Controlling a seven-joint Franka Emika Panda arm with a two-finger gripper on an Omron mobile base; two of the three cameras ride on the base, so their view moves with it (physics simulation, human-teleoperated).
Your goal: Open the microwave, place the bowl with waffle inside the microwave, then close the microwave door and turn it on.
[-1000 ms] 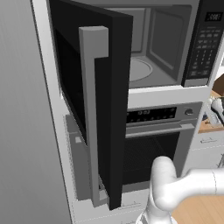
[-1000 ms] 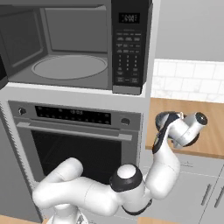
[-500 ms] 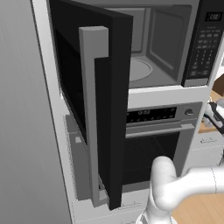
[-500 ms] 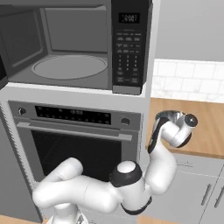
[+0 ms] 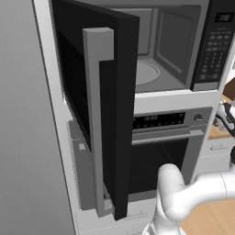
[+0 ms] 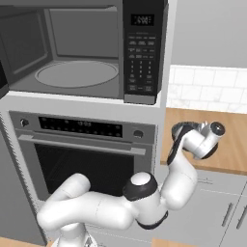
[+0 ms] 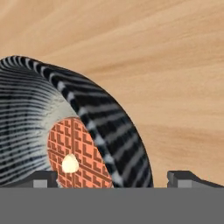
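The microwave (image 6: 77, 53) stands open, showing its grey interior and round glass turntable (image 6: 77, 73); its keypad panel (image 6: 142, 53) is to the right. The microwave door (image 5: 98, 114) is swung wide toward the left base camera, grey bar handle (image 5: 94, 119) facing out. The striped dark bowl (image 7: 52, 118) sits on the wooden counter (image 6: 229, 144), holding the orange-red waffle (image 7: 81, 151) with a pale centre. My gripper (image 7: 114, 179) is open, low over the bowl, with the bowl's near wall between its fingertips (image 7: 41, 178). My hand (image 6: 200, 142) hovers over the counter right of the oven.
A silver oven (image 6: 82, 144) with a horizontal handle sits under the microwave. White tiles (image 6: 212, 89) back the wooden counter, and grey cabinet doors (image 6: 226, 212) lie below it. The open door juts far out on the left.
My hand has shifted only slightly over the bowl on the counter. The microwave door stays open as before.
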